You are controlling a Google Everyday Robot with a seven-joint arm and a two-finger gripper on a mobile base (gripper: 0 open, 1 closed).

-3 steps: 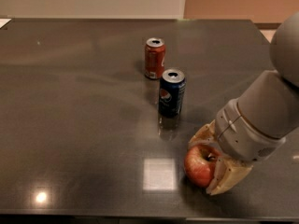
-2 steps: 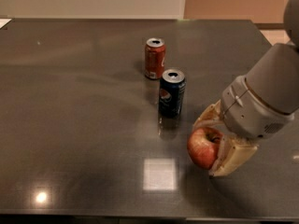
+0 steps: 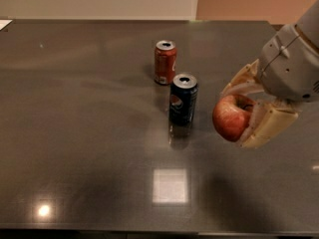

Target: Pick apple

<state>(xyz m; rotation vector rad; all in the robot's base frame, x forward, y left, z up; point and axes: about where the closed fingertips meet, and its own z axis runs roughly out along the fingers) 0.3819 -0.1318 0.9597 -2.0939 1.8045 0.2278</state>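
Observation:
The red apple [image 3: 231,117] with yellowish speckles is held between the cream fingers [image 3: 264,128] of my gripper [image 3: 244,112], which is shut on it. The apple hangs in the air above the dark table [image 3: 89,133], at the right side of the view, its stem dimple turned up and toward the arm. The grey arm comes in from the upper right. The far side of the apple is hidden by the fingers.
A dark blue soda can [image 3: 183,100] stands upright just left of the apple. A red soda can [image 3: 165,62] stands upright behind it. A bright light reflection [image 3: 170,185] lies on the table's front part. A wall runs along the far edge.
The gripper has lifted the apple off the table and carried it up and to the right. The two cans have not moved.

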